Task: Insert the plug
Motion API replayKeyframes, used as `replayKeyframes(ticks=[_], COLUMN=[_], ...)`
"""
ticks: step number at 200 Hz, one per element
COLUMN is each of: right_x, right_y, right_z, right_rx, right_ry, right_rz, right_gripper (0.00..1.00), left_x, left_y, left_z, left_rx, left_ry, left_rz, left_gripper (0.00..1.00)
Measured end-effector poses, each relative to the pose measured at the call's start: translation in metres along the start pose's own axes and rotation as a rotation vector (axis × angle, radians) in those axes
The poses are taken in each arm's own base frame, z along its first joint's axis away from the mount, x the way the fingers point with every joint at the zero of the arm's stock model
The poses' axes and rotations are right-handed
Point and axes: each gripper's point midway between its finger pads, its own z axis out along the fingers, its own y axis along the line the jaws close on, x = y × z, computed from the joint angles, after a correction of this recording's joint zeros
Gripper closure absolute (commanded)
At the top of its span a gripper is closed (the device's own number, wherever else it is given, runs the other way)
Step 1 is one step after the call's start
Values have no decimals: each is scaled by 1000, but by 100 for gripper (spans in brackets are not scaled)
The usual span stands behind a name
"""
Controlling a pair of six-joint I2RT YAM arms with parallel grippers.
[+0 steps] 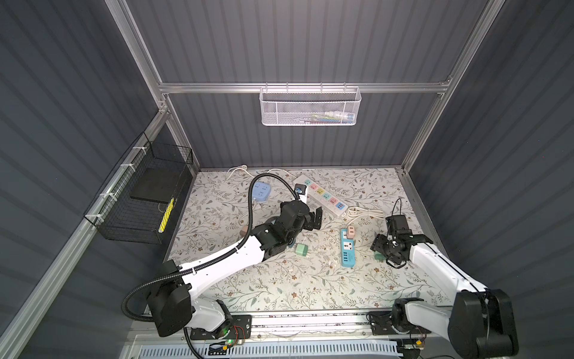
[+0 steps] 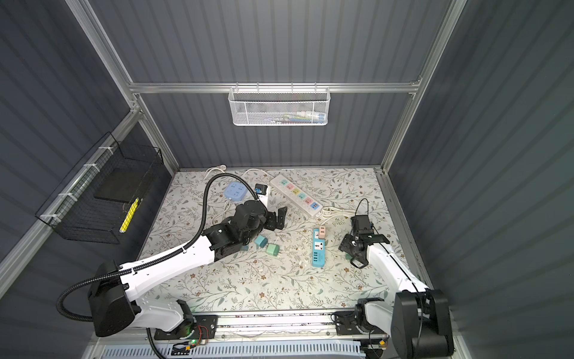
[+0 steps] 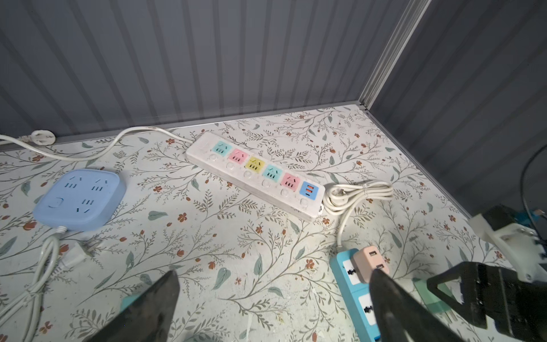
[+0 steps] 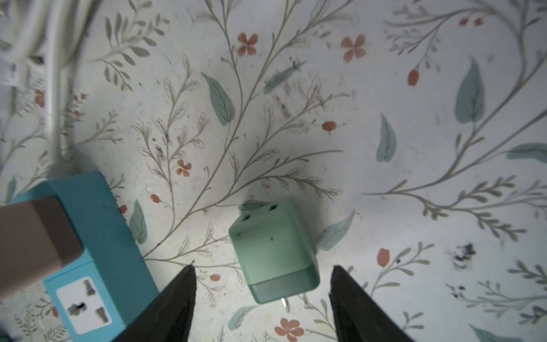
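On the floral tabletop [image 1: 279, 279] the right gripper [image 4: 262, 267] stands open astride a green plug [image 4: 273, 251] beside the blue power strip [image 4: 97, 213], while the left gripper [image 3: 273, 272] gapes wide, empty.

We list the left arm [image 1: 223, 264] and the right arm [image 1: 435, 264]: white shells, black joints. We note a black ribbed hose [image 1: 249, 205] along the left one, black tapered fingers [image 4: 174, 308], black base plates [image 1: 243, 323] with screws, and a green lamp [image 1: 229, 342].

The plug [image 4: 273, 251] is green, the strip [image 4: 88, 207] teal, the tabletop [image 4: 384, 88] floral.
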Motion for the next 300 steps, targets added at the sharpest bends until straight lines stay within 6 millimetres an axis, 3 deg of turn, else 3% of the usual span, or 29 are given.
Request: replayKeyframes(ticks=[49,115,189,229,256,275,300], right_x=[9,12,11,4,11,23,47], right_y=[0,9,6,9,24,46,84], right_z=[11,17,21,-1,-27,-46,-63], right_rx=[2,-48,-22,-37,-61,-100,-145], right_ry=[55,71,67,-20,-73,-91,-78], right_rz=[-4,12,42,16,-78,-170,-293], right_gripper=[41,44,61,61,61,61,61], left_x=[4,4,4,4,4,5,-7], left_y=[0,-2,-4,-3,4,23,65], left_z=[-2,-2,-2,-2,-2,-3,-4], left_rx=[11,24,35,30,-14,-103,-226], left_ry=[7,5,6,4,-1,20,22], left_rz=[2,16,40,51,53,13,-134], left_gripper=[0,0,0,0,0,0,0])
